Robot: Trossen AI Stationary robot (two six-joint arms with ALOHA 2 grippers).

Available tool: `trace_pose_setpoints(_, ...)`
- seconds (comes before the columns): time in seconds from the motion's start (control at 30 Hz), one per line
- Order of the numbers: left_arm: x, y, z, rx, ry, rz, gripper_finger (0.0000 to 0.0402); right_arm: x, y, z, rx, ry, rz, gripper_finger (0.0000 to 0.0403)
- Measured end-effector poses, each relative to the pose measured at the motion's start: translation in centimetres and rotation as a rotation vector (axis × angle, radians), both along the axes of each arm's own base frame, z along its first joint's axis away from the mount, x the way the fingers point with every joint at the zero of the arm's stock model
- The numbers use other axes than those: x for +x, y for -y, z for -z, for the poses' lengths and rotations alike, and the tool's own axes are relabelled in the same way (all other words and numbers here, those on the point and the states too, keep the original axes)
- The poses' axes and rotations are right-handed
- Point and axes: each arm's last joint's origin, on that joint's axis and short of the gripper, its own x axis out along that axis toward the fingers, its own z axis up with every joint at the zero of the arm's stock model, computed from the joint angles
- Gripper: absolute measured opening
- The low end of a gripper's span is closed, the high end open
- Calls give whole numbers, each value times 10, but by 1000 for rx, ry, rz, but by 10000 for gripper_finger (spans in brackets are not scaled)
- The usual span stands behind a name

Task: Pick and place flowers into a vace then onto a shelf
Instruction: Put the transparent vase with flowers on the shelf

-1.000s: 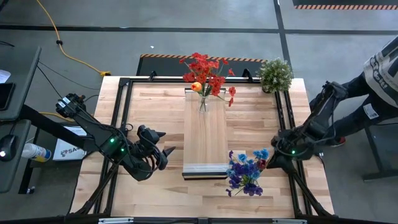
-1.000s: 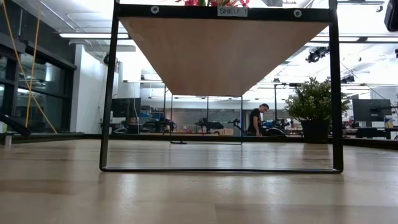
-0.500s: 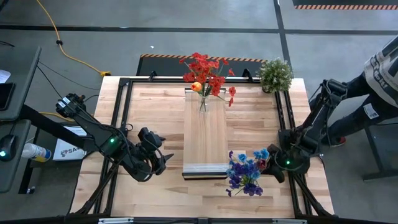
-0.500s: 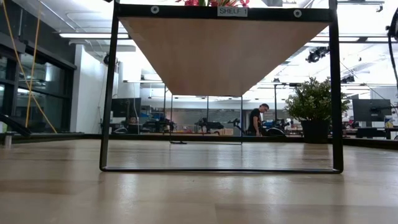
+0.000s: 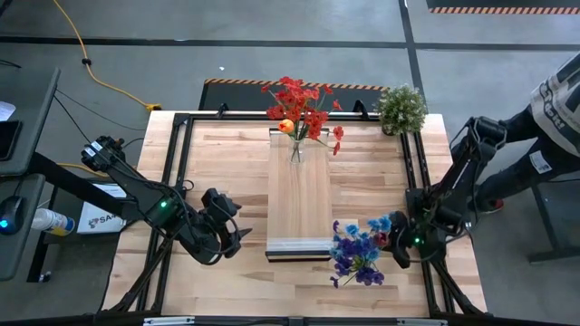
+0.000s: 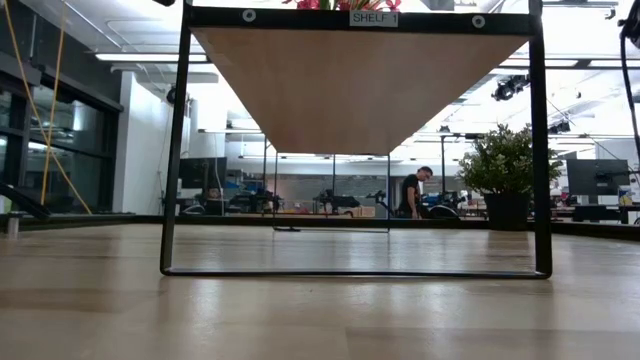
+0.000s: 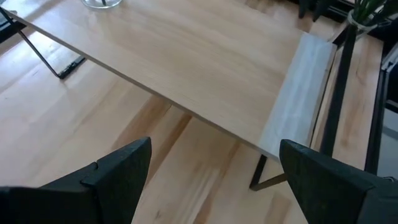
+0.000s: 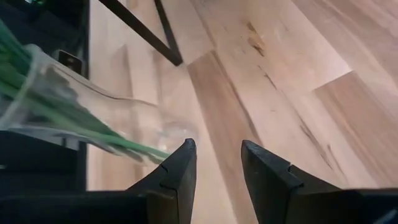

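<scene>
A glass vase [image 8: 93, 106] with green stems and blue and purple flowers [image 5: 358, 246] stands on the table, right of the shelf's near end. The shelf [image 5: 299, 204] is a raised light plank with a pale end strip [image 7: 298, 93]. At its far end stands a second vase [image 5: 296, 149] of red and orange flowers [image 5: 304, 104]. My right gripper [image 8: 217, 146] is low at the right side of the blue bunch [image 5: 391, 240], open by a narrow gap with only table showing between its fingers. My left gripper [image 7: 214, 149] hovers wide open left of the shelf [image 5: 237, 222]. My right gripper has one fingertip [image 8: 185, 152] right beside the glass vase's base [image 8: 168, 134]. Whether it touches the glass, I cannot tell. The vase stands outside the gap between the fingers, on the table.
A bushy potted plant [image 5: 401, 109] stands at the table's far right corner. The shelf's black metal frame [image 6: 178, 150] stands on the tabletop. A person [image 5: 553, 109] is close to the table's right edge. Bare wood lies left of the shelf [image 5: 217, 163].
My right gripper has come down and toward the table's near edge, closing in on the blue flowers while rolling its wrist. My left gripper has turned a little in place. Neither vase has moved.
</scene>
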Motion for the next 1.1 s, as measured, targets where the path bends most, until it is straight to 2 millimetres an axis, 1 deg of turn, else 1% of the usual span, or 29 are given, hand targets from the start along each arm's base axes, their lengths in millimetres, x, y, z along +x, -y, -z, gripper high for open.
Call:
trace_pose_setpoints(0.2,0,1,0,-7,5,2,385,1,-3,8,-56,-30,-7,118)
trace_pose_setpoints(0.3,1,1,0,-8,6,2,385,3,-4,9,-65,-10,4,118)
trace_pose_setpoints(0.37,1,1,-1,-15,15,2,385,4,-6,9,-46,-16,0,118)
trace_pose_setpoints(0.5,2,2,-2,-26,30,3,385,3,-8,11,32,-104,-32,118)
trace_pose_setpoints(0.6,2,2,-2,-25,29,3,385,3,-9,11,65,-124,-26,118)
trace_pose_setpoints(0.87,2,2,-2,-24,28,3,385,3,-10,10,77,-114,-22,118)
trace_pose_setpoints(1.0,2,2,-2,-23,28,4,385,4,-9,10,42,-78,-20,120)
trace_pose_setpoints(1.1,2,2,-2,-23,27,4,385,5,-10,8,16,-41,-27,129)
